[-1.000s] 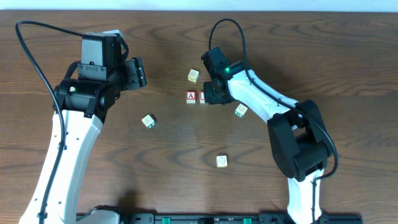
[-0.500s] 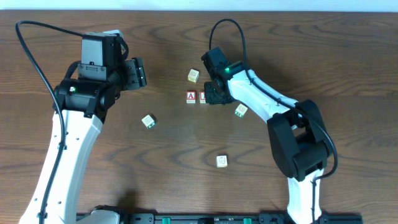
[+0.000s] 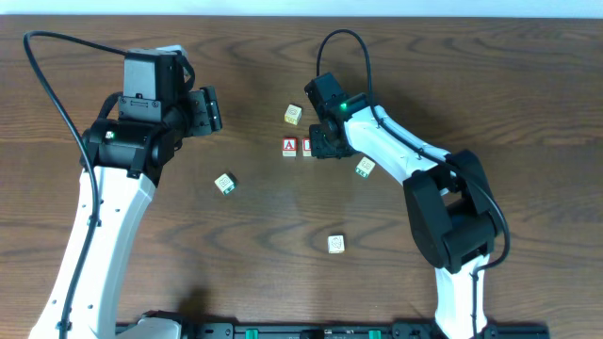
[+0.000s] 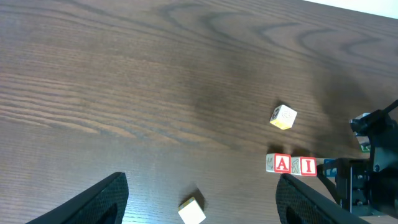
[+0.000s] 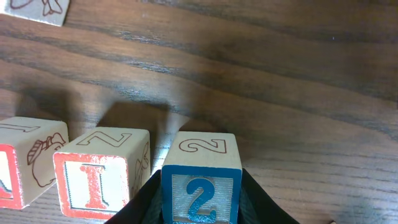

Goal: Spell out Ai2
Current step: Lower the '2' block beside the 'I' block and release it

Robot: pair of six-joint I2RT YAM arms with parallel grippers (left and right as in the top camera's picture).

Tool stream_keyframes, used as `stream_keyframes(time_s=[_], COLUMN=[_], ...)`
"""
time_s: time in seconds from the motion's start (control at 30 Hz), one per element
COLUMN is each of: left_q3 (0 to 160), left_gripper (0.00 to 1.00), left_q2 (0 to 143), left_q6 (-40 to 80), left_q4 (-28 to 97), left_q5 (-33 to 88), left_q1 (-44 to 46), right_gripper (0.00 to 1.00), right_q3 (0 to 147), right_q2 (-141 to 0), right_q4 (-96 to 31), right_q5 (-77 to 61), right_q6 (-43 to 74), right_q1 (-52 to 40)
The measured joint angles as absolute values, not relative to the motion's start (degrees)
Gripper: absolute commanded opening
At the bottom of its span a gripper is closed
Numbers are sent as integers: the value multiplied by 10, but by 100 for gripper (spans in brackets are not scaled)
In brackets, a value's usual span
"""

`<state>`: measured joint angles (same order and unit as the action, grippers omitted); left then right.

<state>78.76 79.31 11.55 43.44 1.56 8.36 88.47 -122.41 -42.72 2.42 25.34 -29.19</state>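
Change: between the overhead pictures from a second ago and now, almost nothing has shifted. The right arm keeps its pose at the row of blocks just above the middle of the frame, and the left arm has not stirred in the upper left.
Right gripper (image 3: 320, 144): clamped on the 2 block (image 5: 200, 190), a dark finger pressed against each side of it at the bottom centre of the right wrist view.
2 block: blue numeral facing the camera, upright, just to the right of the I block (image 5: 99, 171). Whether they touch, or whether the 2 block already rests on the table (image 5: 298, 74), I cannot tell.
Row: the A block (image 4: 283, 163) and I block stand side by side, red letters upright, at the lower right of the left wrist view.
Left gripper (image 3: 209, 109): fingers spread wide, holding nothing, well apart from the row.
Loose blocks: one (image 3: 293, 115) just above the row, one (image 3: 365, 168) to its lower right, one (image 3: 224, 184) to the lower left, one (image 3: 335, 245) near the bottom centre.
Meaning: the stillness suggests that the carry is over and the last character is at its slot. Probably only setting down, letting go and backing off remain.
Risk: a skewed release could nudge the I block out of line.
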Motion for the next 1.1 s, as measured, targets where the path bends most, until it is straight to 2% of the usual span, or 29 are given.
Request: stream_keyframes(time_s=[0.17,0.73,1.1], left_q3=[788,788,788], left_gripper=[78,78,77], left_q2=[793,793,793], left_q6=[116,116,116], left_q4=[434,434,434], left_q5=[16,16,16], left_q1=[84,84,84], right_gripper=[36,37,42], right_q3=[885,885,885], right_q2=[-1224,-1224,-1224], right_q4=[-426,-408,-378], right_q5=[27,43,50], right_q6=[255,255,255], right_q1=[-292,-292,-292])
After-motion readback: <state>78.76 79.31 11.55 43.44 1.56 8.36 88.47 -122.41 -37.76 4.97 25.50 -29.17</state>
